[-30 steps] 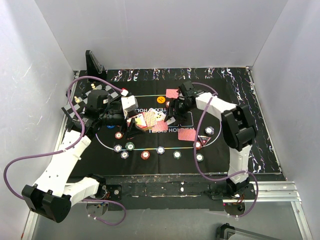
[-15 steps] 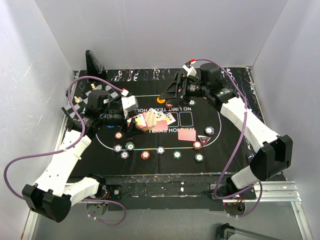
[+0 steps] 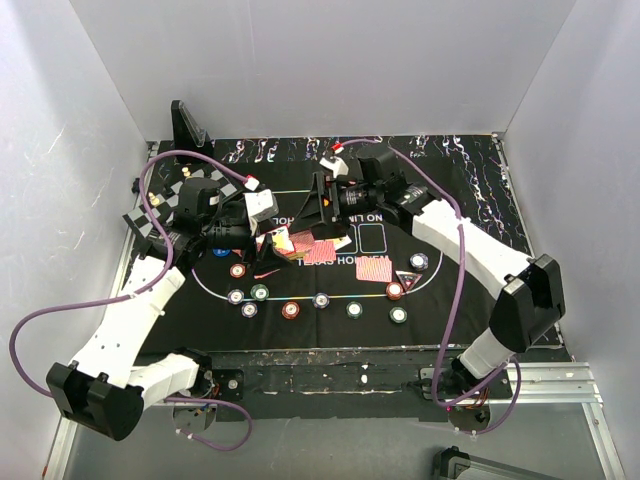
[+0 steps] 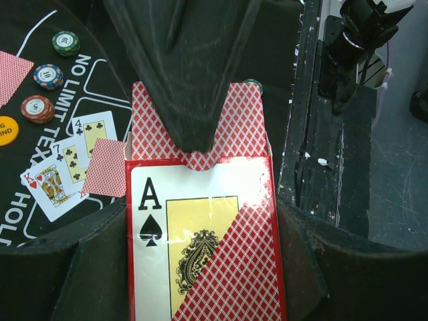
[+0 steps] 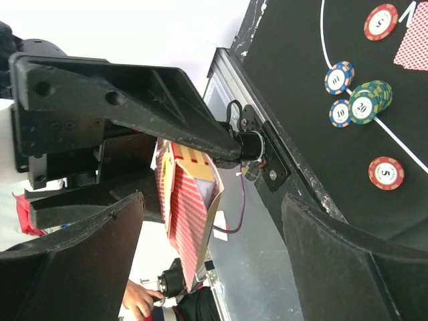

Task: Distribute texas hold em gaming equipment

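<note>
Seen from above, two robot arms meet over a black poker surface. The left tool is pinching a card box, red-patterned with an ace of spades printed on it, and holds it in the air above the middle of the layout. The right tool has its fingers spread wide and points at the box's top end. In the left wrist view one dark finger overlaps that end, though contact cannot be confirmed. Below lie three face-up cards, face-down cards and a curved row of chips. The likely risk is a shove rather than a clean grip. A finger catching the box edge could twist it out of the left pinch, or spill cards onto the dealt ones and the chips.
</note>
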